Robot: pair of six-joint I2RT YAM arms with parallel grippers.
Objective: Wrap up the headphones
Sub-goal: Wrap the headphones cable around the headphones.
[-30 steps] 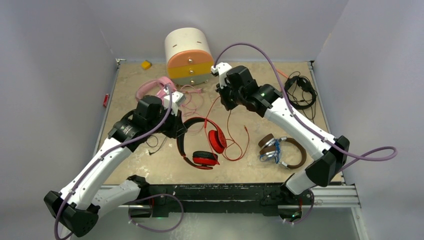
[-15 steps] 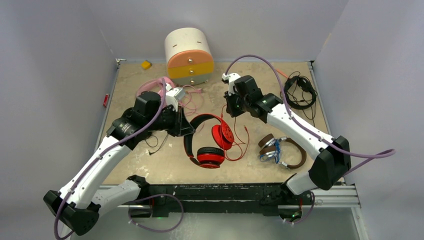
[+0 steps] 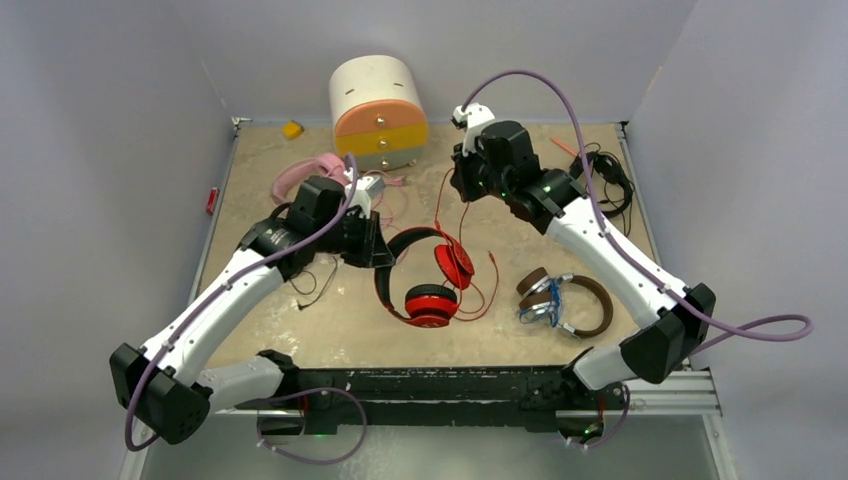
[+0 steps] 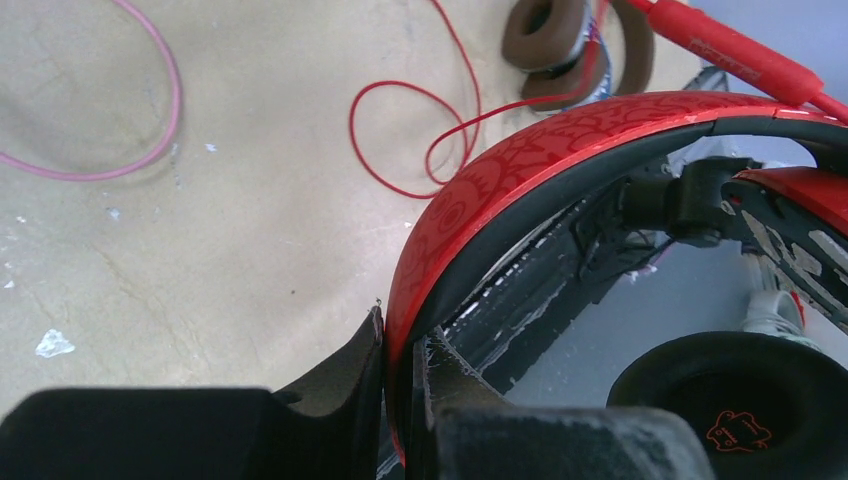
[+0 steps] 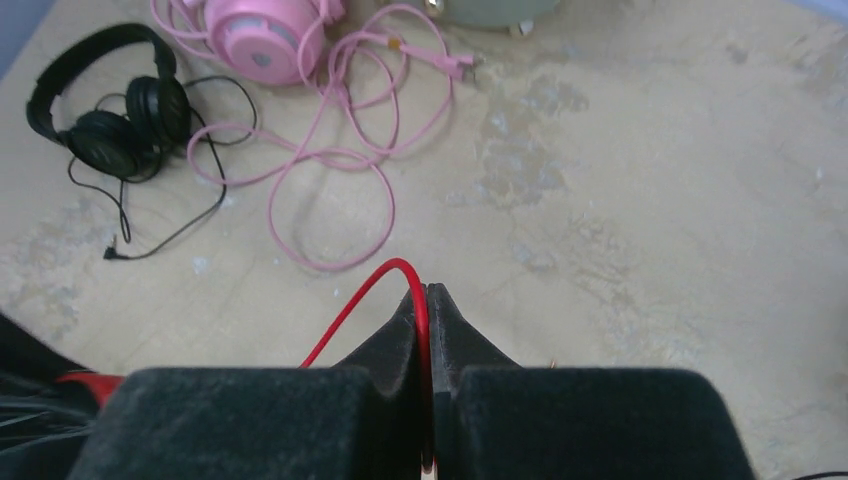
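Note:
The red headphones [image 3: 430,288] are held at mid-table with their ear cups hanging toward the front. My left gripper [image 4: 403,352] is shut on their red headband [image 4: 520,165]. Their thin red cable [image 3: 441,205] runs up to my right gripper [image 5: 424,300], which is shut on it above the table, right of the drawer box. The pink headphones [image 3: 305,176] and their looped pink cable [image 5: 330,190] lie at the back left. One black pair [image 5: 110,105] lies beside them, partly under my left arm. Another black pair [image 3: 601,184] lies at the back right. The brown pair [image 3: 565,303] rests front right.
A white, orange and yellow drawer box [image 3: 378,112] stands at the back centre. A small yellow object [image 3: 291,129] sits in the back left corner. Grey walls close in three sides of the table.
My left gripper has carried the red headphones to the right. My right gripper has moved back with the red cable, drawing it up from the table.

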